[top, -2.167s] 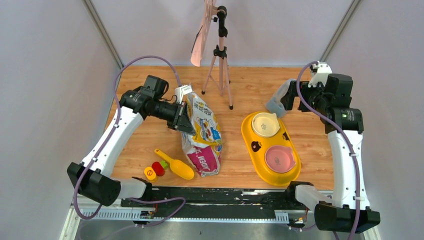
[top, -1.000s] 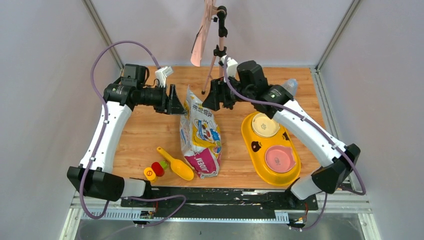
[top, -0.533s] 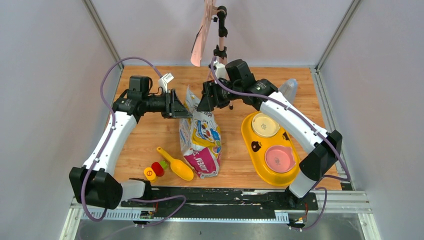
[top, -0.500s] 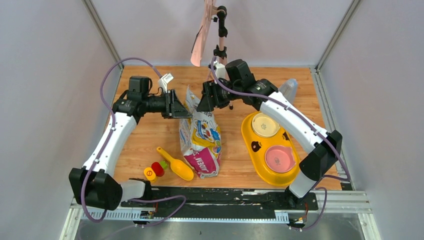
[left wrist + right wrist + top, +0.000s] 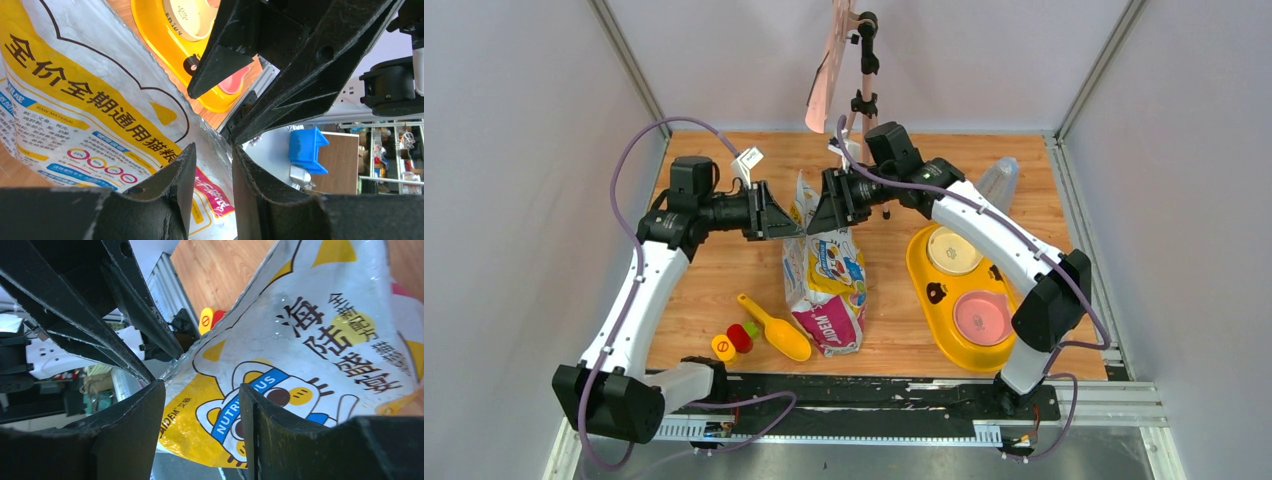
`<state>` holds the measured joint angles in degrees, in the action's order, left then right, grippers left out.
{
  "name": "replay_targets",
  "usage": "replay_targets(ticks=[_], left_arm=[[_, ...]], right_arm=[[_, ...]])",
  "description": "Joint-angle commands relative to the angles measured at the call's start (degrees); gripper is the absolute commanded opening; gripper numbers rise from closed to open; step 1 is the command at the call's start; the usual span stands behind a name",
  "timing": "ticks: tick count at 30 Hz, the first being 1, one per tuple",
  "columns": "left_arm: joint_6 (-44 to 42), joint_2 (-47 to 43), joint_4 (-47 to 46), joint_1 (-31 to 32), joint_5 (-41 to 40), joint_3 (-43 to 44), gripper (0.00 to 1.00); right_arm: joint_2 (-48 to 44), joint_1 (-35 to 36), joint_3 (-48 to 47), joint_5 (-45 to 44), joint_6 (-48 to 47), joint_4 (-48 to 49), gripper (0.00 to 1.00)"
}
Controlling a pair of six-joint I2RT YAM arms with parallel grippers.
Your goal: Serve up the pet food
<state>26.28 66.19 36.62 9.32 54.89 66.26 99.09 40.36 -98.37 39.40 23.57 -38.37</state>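
Observation:
No pet food shows; it is hidden inside the printed bag (image 5: pixel 829 285), which stands upright mid-table. My left gripper (image 5: pixel 794 222) is part open at the bag's top left edge. In the left wrist view (image 5: pixel 212 157) its jaws stand a narrow gap apart, with the bag's printed face beyond. My right gripper (image 5: pixel 814 214) is at the top right edge, facing the left one. In the right wrist view (image 5: pixel 202 390) its jaws are open with the bag (image 5: pixel 310 355) beyond them. A yellow scoop (image 5: pixel 774 328) lies left of the bag.
A yellow feeder tray (image 5: pixel 936 292) holds a cream bowl (image 5: pixel 955 249) and a pink bowl (image 5: pixel 983 316) right of the bag. Small red, green and yellow pieces (image 5: pixel 732 340) lie by the scoop. A tripod (image 5: pixel 864 110) stands behind, and a grey bottle (image 5: pixel 999 180) is at the back right.
My right arm has swung from the far right across to the bag's top. My left gripper has stayed at the bag's top.

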Motion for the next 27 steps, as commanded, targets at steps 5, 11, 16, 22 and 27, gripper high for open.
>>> replay_targets(ticks=[5, 11, 16, 22, 27], left_arm=[[-3.48, -3.33, 5.91, -0.19, -2.34, -0.35, 0.38], [-3.94, -5.02, 7.29, -0.19, -3.18, -2.33, 0.36], [-1.35, -5.26, 4.44, -0.18, -1.49, -4.14, 0.37], [0.09, -4.78, 2.76, -0.18, -0.67, -4.12, 0.37], [1.12, -4.31, 1.82, -0.05, -0.67, -4.16, 0.37]], right_arm=[[2.19, -1.34, -2.26, 6.08, 7.68, 5.16, 0.58], [1.84, -1.25, -1.93, 3.02, 8.83, 5.28, 0.59], [1.59, -1.26, -1.83, 3.04, 8.77, 5.32, 0.59], [2.02, -0.77, -2.45, 3.02, 8.85, 5.31, 0.60], [2.55, -0.29, -2.86, 2.82, 9.44, 5.32, 0.60]])
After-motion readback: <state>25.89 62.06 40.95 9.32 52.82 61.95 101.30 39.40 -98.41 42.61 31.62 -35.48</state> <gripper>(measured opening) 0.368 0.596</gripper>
